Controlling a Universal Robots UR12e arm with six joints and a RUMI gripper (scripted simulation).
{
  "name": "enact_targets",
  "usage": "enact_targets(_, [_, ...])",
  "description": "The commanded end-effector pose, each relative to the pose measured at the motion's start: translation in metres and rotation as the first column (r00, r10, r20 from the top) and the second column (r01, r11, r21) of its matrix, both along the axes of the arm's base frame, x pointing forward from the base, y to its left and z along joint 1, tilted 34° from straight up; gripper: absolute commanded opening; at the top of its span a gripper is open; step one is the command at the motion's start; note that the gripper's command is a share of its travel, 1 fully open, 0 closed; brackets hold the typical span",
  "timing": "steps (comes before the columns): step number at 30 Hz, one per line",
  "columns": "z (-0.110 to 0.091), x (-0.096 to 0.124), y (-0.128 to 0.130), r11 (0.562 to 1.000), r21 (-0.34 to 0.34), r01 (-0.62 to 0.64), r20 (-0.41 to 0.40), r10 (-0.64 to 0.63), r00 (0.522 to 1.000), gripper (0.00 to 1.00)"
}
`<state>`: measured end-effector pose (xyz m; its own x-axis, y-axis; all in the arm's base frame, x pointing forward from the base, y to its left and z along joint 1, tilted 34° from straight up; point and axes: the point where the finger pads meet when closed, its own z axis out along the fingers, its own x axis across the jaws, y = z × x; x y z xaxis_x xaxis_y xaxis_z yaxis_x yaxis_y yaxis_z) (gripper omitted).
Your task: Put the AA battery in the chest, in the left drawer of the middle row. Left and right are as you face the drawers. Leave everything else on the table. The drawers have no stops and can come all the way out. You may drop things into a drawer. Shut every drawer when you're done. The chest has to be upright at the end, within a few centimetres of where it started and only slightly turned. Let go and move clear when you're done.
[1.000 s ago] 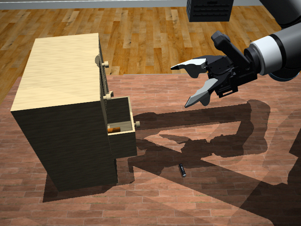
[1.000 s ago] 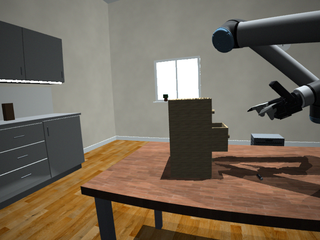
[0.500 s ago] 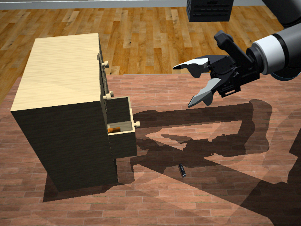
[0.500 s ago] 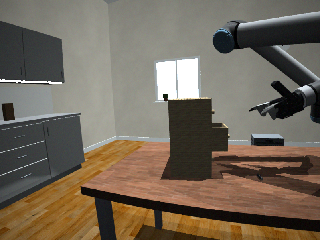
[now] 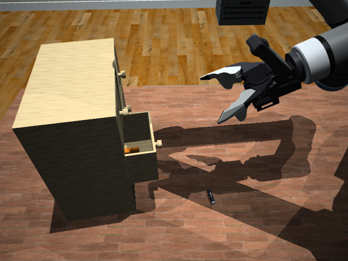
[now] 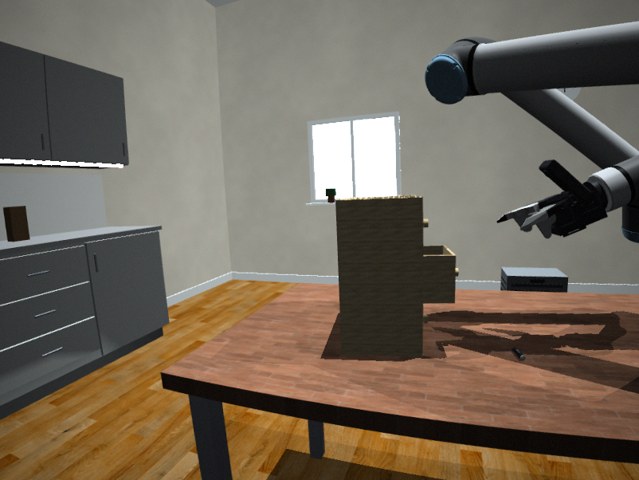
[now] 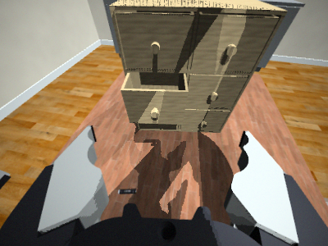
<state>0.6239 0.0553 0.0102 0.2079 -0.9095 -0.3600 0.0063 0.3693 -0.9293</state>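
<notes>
The wooden chest stands upright on the table. Its left middle-row drawer is pulled partway out; the other drawers look shut. An orange and brown cylinder lies inside that drawer. The dark AA battery lies on the table in front of the chest. My gripper is open with nothing between its fingers. It hangs in the air in front of the chest, well above the table and the battery.
The table carries the arm's broad shadow in front of the chest. The open drawer's knob sticks out toward the gripper's side. A dark cabinet stands beyond the table.
</notes>
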Motion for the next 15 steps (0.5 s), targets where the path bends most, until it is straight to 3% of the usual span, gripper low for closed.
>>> enact_targets(1, [0.0033,-0.0004,-0.0015,1.0,-0.012,-0.017,-0.048,0.017,0.999,1.0])
enact_targets(15, [0.009,-0.0044,-0.0033,0.995,-0.039,-0.093,-0.219,0.082,0.972,1.0])
